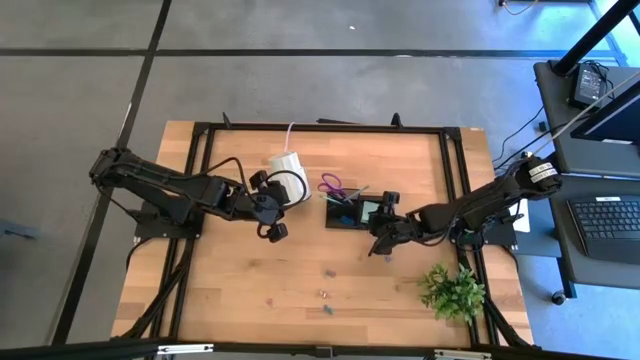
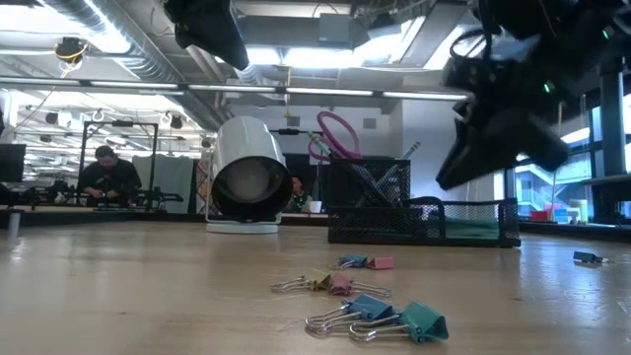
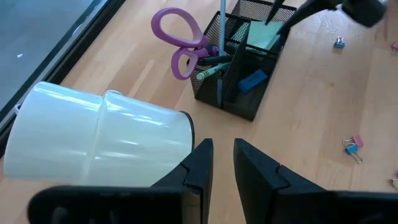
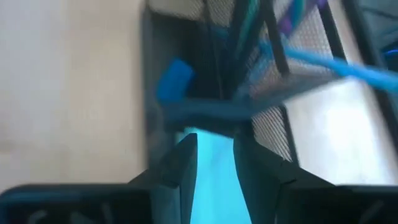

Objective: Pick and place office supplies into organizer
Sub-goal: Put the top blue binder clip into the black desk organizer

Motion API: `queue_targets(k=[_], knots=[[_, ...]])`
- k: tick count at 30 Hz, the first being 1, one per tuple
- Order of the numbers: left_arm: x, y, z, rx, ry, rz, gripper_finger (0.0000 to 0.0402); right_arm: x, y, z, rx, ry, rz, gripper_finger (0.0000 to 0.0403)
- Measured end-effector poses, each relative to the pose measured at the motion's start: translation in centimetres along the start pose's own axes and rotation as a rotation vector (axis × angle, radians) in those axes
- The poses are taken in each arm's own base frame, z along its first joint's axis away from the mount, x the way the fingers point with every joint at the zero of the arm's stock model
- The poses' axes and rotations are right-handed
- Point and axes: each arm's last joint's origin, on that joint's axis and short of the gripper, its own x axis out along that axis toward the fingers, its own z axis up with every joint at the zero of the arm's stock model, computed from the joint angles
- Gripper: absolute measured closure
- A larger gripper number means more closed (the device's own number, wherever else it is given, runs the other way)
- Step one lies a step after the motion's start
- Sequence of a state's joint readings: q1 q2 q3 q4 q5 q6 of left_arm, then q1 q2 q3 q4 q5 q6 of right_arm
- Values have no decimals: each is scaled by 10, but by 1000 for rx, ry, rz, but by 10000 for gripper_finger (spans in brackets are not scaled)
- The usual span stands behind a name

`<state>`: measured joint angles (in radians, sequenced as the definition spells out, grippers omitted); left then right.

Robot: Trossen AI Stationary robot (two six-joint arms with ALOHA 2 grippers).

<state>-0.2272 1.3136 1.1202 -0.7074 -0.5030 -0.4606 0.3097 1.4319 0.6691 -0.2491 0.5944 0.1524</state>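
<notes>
High view: black mesh organizer (image 1: 352,211) near table centre, purple-handled scissors (image 1: 331,184) standing in its end nearest the white cylindrical lamp-like device. Right gripper (image 1: 385,222) just over the organizer's other end, by the mint-green sticky-note pad (image 1: 372,209). Left gripper (image 1: 268,208) beside the device, idle. Small clips (image 1: 324,293) loose on bare wood toward the near edge; leafy plant (image 1: 453,291) in the corner.

Low view: binder clips (image 2: 380,318) scattered in the foreground, none yet in the tray. Scissors and pens upright in the tall cup section.

Left wrist view: fingers (image 3: 200,163) narrow, a slim gap between them, nothing held. Blue eraser (image 3: 252,81) lying in the middle compartment, pad in the far one.

Right wrist view: fingers (image 4: 180,163) partly apart, directly above the pad (image 4: 208,165); nothing clearly gripped. Blue pen (image 4: 339,62) slanting across the mesh wall.

Risks, as judged: lifting away while close to the mesh wall could snag a finger and drag or tip the light organizer. Leaning pens could be knocked out. Flat clips likely to slip from a poor pinch.
</notes>
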Motion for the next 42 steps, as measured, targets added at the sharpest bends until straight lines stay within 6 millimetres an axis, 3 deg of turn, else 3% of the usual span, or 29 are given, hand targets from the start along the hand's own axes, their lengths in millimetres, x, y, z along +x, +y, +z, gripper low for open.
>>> queue_targets(k=[7, 16, 27, 32, 42], knots=[[0, 0, 0, 1, 4, -9, 342, -11, 3, 27, 189, 30, 311, 293], [1, -2, -1, -36, 16, -24, 342, -14, 9, 26, 391, 163, 568, 293], [6, -8, -4, 12, 75, -99, 342, -17, 12, 23, 647, 287, 575, 293], [6, -9, -5, 81, 70, -100, 337, -18, 14, 20, 655, 339, 600, 291], [4, -7, -12, 167, 77, -121, 281, -18, 13, 17, 641, 363, 587, 289]])
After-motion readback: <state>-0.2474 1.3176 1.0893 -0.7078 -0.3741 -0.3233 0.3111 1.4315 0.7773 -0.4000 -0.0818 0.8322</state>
